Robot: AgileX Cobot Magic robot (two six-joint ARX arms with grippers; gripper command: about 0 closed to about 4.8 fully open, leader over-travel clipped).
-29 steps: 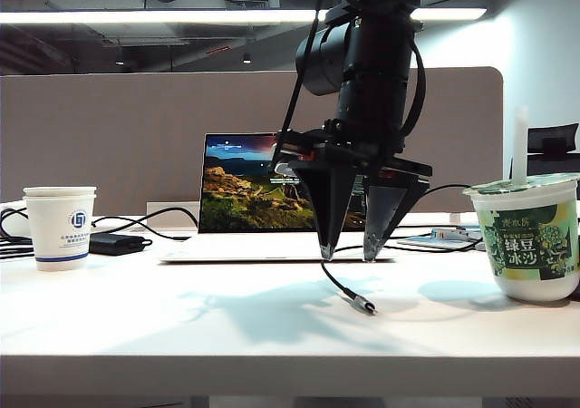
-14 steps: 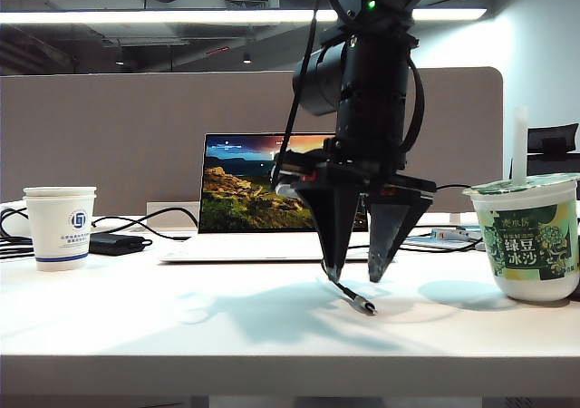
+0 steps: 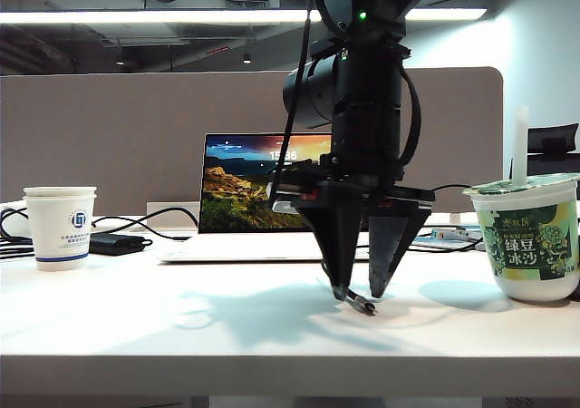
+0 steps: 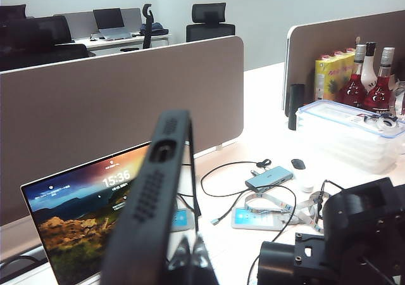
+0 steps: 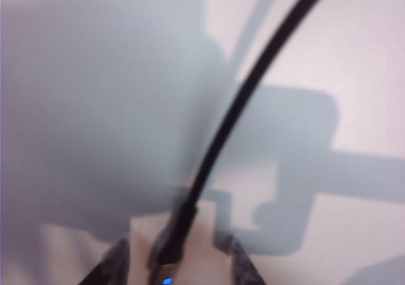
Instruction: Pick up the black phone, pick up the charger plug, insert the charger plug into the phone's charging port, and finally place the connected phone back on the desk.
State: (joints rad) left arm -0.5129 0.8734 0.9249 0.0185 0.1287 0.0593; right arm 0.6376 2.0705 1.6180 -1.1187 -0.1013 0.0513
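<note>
Roughly at the second step, judging by the three views. From the exterior view: right gripper (image 3: 358, 294) pointing straight down over the desk (image 3: 181, 335), between the open laptop (image 3: 263, 199) and the front edge, a little toward the right end; fingers moderately apart, tips almost on the white top, one on each side of the charger plug (image 3: 365, 305). Plug seen lying flat on the desk, a slim grey tip with a dark collar on a thin black cable (image 3: 331, 276); not yet lifted, not yet clamped. No phone and no left gripper to find in this view. From the left wrist view: black phone (image 4: 149, 199) off the desk, high above the laptop, pinched by the left gripper (image 4: 192, 263) with fingers narrow on it; so first pick judged done. Turned edge-on, matte black case, the phone's charging port (image 4: 163, 151) a small oblong slot beside a grid of speaker holes. From the right wrist view, rather blurred: plug (image 5: 172, 244) between the two fingers (image 5: 114, 265), with desk visible at both sides, so no grip yet. Left to do: closing on the plug, lifting, inserting, putting the phone back down.
</note>
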